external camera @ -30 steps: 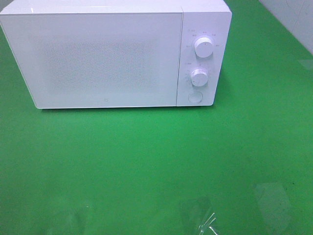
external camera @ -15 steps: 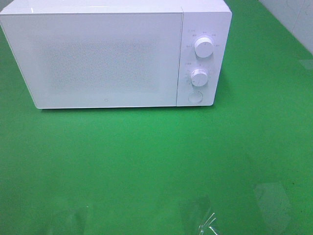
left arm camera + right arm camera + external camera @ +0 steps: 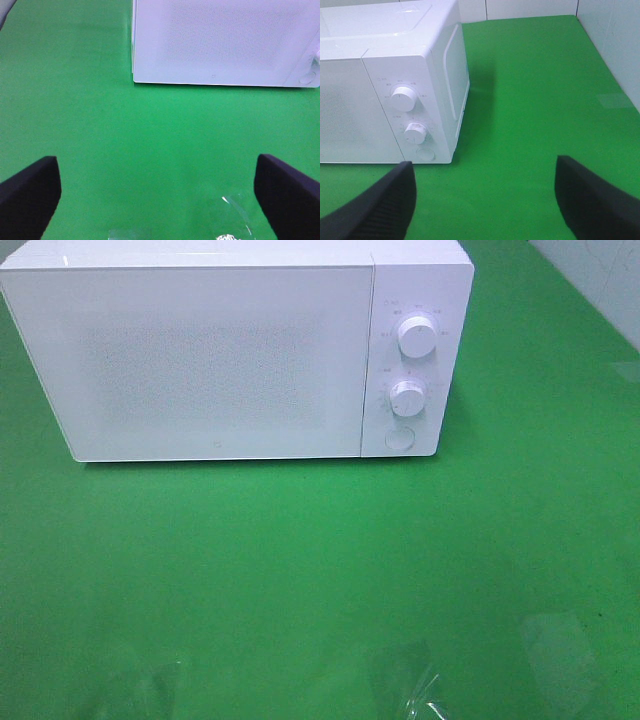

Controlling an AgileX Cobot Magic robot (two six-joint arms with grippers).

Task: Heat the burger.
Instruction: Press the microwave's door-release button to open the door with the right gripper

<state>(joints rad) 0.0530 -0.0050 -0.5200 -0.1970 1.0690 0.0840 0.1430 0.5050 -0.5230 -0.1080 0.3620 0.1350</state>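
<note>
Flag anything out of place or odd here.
One thing: a crinkled scrap of what looks like clear plastic film lies on the green table in front of the microwave. The microwave's door is shut. No burger shows in any view.

The white microwave (image 3: 215, 360) stands shut on the green worktop (image 3: 300, 560). In front of the microwave lies crinkly clear plastic (image 3: 415, 692).
</note>
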